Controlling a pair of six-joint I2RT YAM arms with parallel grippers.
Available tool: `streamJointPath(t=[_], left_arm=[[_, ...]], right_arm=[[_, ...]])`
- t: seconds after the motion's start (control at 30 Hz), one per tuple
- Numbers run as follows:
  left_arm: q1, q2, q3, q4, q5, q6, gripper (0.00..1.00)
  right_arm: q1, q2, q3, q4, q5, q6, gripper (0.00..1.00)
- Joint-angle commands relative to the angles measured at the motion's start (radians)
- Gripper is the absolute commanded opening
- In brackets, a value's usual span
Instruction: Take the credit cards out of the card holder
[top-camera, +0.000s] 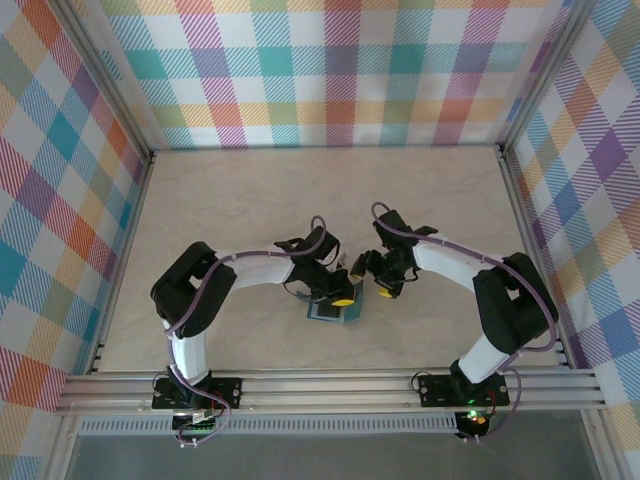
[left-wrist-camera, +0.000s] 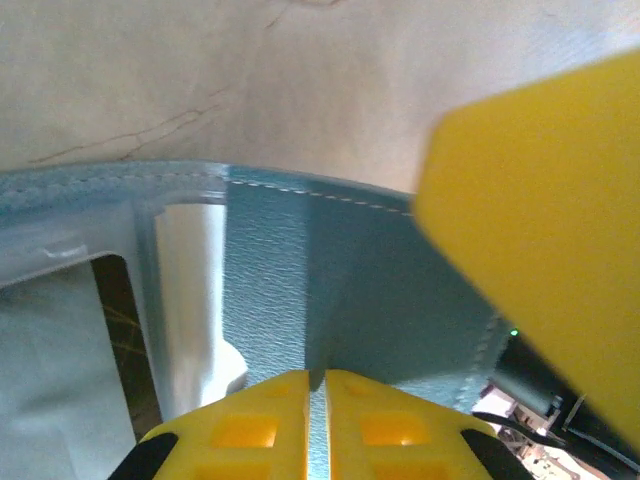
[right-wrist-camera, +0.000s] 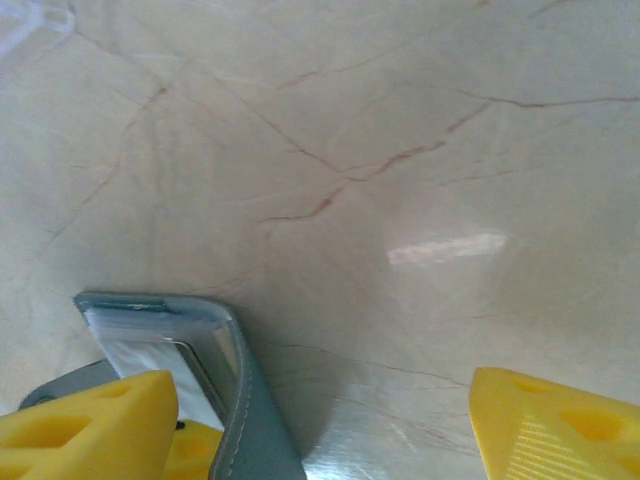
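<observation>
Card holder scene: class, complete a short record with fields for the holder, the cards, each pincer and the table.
Holder: teal, open, near the table's front middle
Left pincer: shut on a holder panel
Right pincer: open, holder's edge beside one finger
Cards: pale sheet inside the holder, probably a card not yet out
Table: beige, marble-patterned

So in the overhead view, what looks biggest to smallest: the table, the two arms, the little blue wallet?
1. the table
2. the left arm and the right arm: they look alike, so no ranking
3. the card holder, smallest and partly covered by the arms
</observation>
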Motion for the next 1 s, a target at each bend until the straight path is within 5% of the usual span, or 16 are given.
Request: streamJointPath(t=[0.0,0.37,0.53,0.83,0.97], left_arm=[[-0.012,0.02,0.038,-0.107,-0.048,0.034,0.11],[-0.011,0.006,0.061,-0.179,-0.097,0.051,0.06],[0.034,-0.093,0.048,-0.203,-0.16,0.024,0.06],[0.164,-0.216,-0.061,-0.33,-0.218,0.095,0.06],[0.169,-0.217,-0.103,-0.343,-0.247,0.109,0.06]], right_arm=[[0.0,-0.025,-0.029,-0.023,-0.032,-0.042,0.72],[-0.001,0.016,-0.073,0.067,-0.059,-0.066,0.23],[-0.002,0.068,-0.028,0.127,-0.133,-0.206,0.11],[0.005,0.229,0.175,0.043,-0.201,-0.437,0.08],[0.029,0.256,0.242,-0.04,-0.095,-0.455,0.22]])
